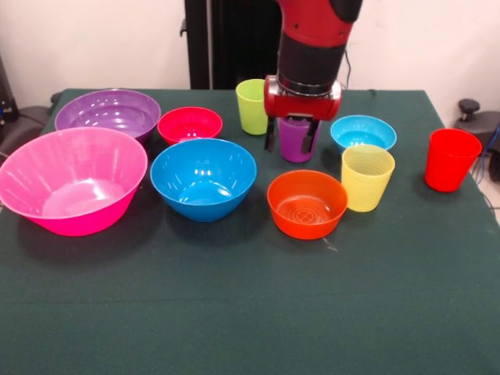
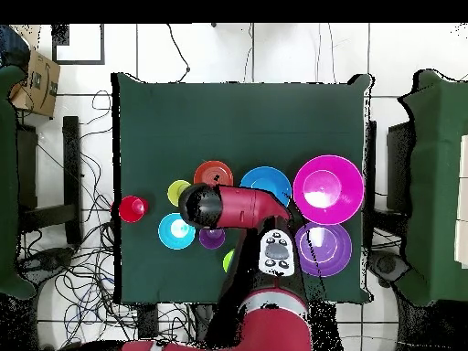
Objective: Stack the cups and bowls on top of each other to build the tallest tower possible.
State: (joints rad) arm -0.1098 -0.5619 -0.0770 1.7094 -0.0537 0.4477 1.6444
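Orange bowl [image 1: 307, 204] sits closest to the front camera, upright on the green table [image 1: 234, 312], just right of the medium blue bowl [image 1: 203, 178]. Very large pink bowl [image 1: 70, 180] is at front-view left, with the large purple bowl [image 1: 108, 112] behind it, rims close. Small red bowl [image 1: 190, 125] sits between the large purple bowl and the lime green cup [image 1: 251, 106], behind the blue one. Yellow cup [image 1: 367, 177] is just right of the orange bowl; light blue bowl [image 1: 362, 133] right behind it. Red cup [image 1: 451, 159] stands apart near the right edge.

No tower: nothing nested, all ten pieces sit separately and mouth-up.

Gripper [image 1: 292, 136] is down in front of the translucent purple cup [image 1: 297, 141], which stands on the table between the lime green cup and the light blue bowl. Fingers [image 1: 269, 133] are spread, both dark fingers on the near side of the cup. Can't tell if they touch the wall.

Overhead: arm [image 2: 233, 206] reaches from the base at the bottom and covers the small red bowl and most of the lime green cup; purple cup [image 2: 212, 239] shows just below the wrist.
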